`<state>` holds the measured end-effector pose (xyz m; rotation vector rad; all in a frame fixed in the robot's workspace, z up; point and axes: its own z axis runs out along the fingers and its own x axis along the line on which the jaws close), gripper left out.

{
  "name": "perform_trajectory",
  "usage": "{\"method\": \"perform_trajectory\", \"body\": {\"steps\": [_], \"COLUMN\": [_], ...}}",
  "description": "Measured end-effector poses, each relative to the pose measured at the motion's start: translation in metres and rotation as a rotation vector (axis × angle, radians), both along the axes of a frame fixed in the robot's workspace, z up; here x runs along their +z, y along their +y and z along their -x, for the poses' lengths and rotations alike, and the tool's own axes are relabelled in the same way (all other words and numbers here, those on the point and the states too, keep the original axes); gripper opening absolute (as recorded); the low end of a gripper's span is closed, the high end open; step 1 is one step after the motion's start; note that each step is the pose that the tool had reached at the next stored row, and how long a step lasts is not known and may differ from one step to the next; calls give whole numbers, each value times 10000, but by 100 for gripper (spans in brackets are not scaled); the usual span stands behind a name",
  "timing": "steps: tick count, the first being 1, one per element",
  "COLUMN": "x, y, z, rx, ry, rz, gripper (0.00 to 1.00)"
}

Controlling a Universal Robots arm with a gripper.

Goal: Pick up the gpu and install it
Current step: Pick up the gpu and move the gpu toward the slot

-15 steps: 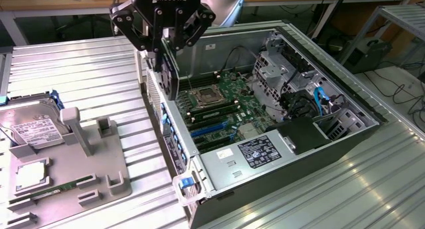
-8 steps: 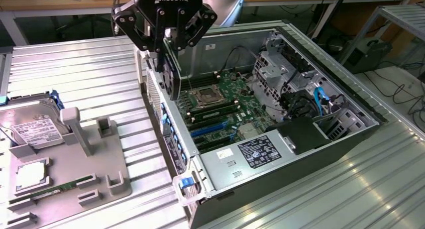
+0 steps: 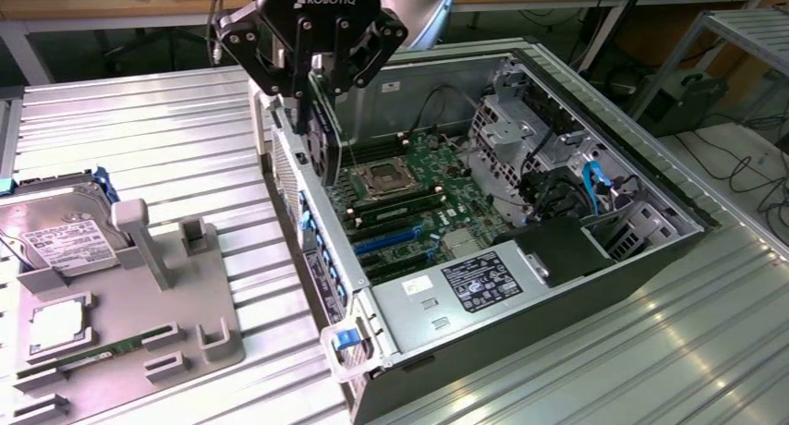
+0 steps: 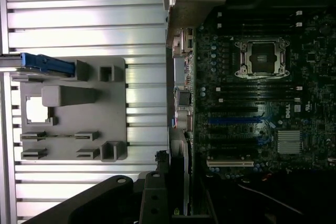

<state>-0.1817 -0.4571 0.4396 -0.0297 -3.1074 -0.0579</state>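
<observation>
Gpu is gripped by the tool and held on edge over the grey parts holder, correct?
Not quite. In the exterior view the tool does grip the gpu on edge, but it hangs over the open computer case, not over the grey parts holder, which lies beside the case at the exterior view's left.

The gpu (image 3: 324,143) shows matt black plastic; the ribbed table (image 3: 161,120), shiny metal.

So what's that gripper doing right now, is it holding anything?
Gripper: closed on the gpu, holding it upright over the open computer case.
</observation>
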Motion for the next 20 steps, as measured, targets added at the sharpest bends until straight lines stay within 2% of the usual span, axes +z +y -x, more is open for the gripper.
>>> {"method": "perform_trajectory", "body": {"steps": [20], "x": [-37], "y": [0], "z": [-66], "rx": [1], "ry": [-40], "rz": [0], "gripper": [27]}}
